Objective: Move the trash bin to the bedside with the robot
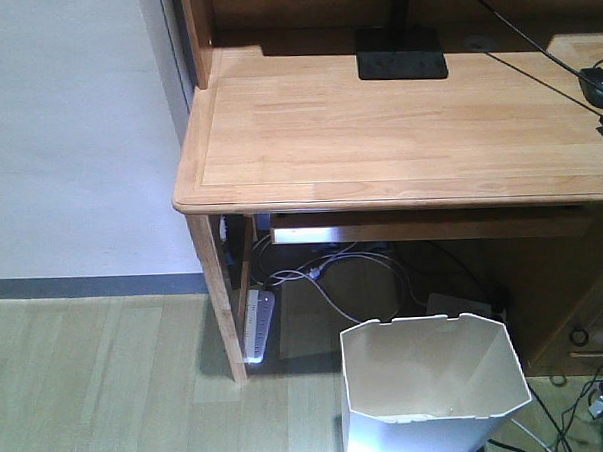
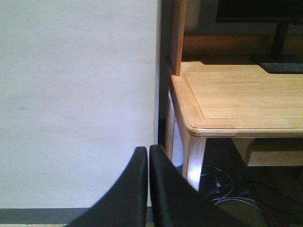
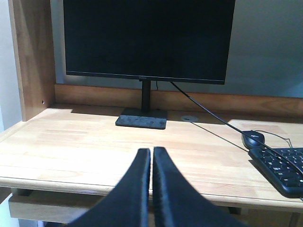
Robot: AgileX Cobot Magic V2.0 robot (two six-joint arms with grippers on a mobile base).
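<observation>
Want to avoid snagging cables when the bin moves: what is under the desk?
Under the desk lie a white power strip and loose cables, farther back than the trash bin. Whatever sits directly behind the bin is hidden by it.

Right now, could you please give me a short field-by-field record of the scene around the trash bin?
trash bin: white, upright on the floor by the desk front, nothing visible inside
desk: light wood; holds monitor, mouse, keyboard
under desk: power strip and loose cables
left gripper: shut, empty, facing the wall and desk corner
right gripper: shut, empty, facing the monitor
bed: not in view
task status: bin not yet held
</observation>
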